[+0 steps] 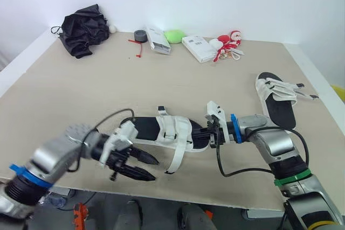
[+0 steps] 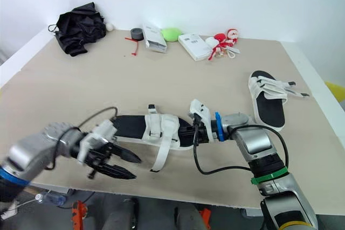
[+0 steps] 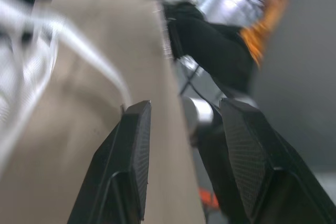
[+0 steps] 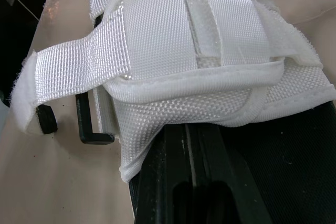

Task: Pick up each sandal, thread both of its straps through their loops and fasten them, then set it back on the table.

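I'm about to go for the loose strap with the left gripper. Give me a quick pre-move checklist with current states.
1. Left gripper open: ok.
2. Loose strap lies free, close to the left gripper: ok.
3. Near sandal flat on the table: ok.
4. Right gripper at the near sandal's end, firm hold: cannot tell.
5. Loose strap fastened: not ok.
6. Far sandal out of the way on the right: ok.
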### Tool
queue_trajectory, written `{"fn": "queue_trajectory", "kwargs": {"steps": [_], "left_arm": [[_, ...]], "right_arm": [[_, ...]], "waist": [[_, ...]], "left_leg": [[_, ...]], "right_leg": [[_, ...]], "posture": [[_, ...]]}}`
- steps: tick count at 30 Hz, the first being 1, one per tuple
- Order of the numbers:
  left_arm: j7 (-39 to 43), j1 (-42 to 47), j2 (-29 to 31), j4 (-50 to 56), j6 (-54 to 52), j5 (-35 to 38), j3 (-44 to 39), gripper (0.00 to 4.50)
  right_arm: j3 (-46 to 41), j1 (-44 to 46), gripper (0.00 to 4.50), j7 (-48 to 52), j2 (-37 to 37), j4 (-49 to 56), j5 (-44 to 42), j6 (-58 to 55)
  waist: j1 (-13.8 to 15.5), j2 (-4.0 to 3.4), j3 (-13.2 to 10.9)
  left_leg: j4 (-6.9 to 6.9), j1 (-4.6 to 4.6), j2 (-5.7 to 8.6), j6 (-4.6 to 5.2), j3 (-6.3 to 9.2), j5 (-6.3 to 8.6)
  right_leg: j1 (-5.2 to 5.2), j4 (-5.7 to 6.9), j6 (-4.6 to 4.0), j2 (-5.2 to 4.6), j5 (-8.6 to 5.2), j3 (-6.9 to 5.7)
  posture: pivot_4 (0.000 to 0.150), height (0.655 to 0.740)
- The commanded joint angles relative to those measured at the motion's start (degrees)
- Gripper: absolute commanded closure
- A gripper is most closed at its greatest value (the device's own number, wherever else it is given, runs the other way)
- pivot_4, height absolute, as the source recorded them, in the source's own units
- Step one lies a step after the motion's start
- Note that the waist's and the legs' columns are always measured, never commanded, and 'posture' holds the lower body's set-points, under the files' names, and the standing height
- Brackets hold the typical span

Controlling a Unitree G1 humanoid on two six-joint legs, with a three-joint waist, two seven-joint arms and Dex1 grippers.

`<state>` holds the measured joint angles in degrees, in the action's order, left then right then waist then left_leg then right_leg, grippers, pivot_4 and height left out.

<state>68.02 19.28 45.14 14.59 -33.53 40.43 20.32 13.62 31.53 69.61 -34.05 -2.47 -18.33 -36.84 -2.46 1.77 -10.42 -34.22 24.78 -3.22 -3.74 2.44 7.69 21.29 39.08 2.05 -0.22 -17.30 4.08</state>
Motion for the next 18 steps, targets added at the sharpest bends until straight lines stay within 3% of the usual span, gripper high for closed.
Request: {"fn": "queue_trajectory", "kwargs": {"steps": [1,5,8,18], "left_arm": [[-7.34,1.17,-4.49,-0.29,-2.63,-3.71,-0.46,2.39],[-7.92,3.65,-7.88,-1.37,-3.61,-5.50,0.76,2.39],[-6.35,6.22,-10.38,-1.55,-8.18,-2.95,1.43,2.39],[4.16,6.53,-2.72,-1.72,-11.92,-2.92,1.24,2.39]], "right_arm": [[2.18,-1.53,4.50,-0.41,-0.72,-1.34,1.38,-1.31],[1.77,-1.73,4.50,-0.54,-1.22,-0.93,1.34,-1.65],[1.42,-2.29,4.50,-0.85,-1.63,-0.20,1.28,-1.97],[0.96,-2.85,4.50,-1.40,-1.89,0.79,1.15,-2.50]], "waist": [[-0.03,-0.01,0.00],[0.01,0.01,0.01],[0.02,0.00,0.01],[0.01,-0.01,0.01]], "left_leg": [[0.00,-0.01,0.00,0.00,0.01,0.00],[0.08,0.00,0.01,-0.01,-0.02,0.01],[0.07,0.00,0.03,-0.01,-0.02,0.01],[0.08,0.08,0.07,-0.02,0.05,0.02]], "right_leg": [[0.00,0.00,0.04,0.00,0.02,0.00],[0.04,0.00,0.06,0.03,0.02,0.02],[0.03,0.00,0.06,0.02,0.02,0.03],[0.07,-0.01,0.14,0.01,0.00,-0.02]], "posture": [[0.150,0.7322],[0.150,0.7322],[0.150,0.7322],[0.150,0.7322]]}}
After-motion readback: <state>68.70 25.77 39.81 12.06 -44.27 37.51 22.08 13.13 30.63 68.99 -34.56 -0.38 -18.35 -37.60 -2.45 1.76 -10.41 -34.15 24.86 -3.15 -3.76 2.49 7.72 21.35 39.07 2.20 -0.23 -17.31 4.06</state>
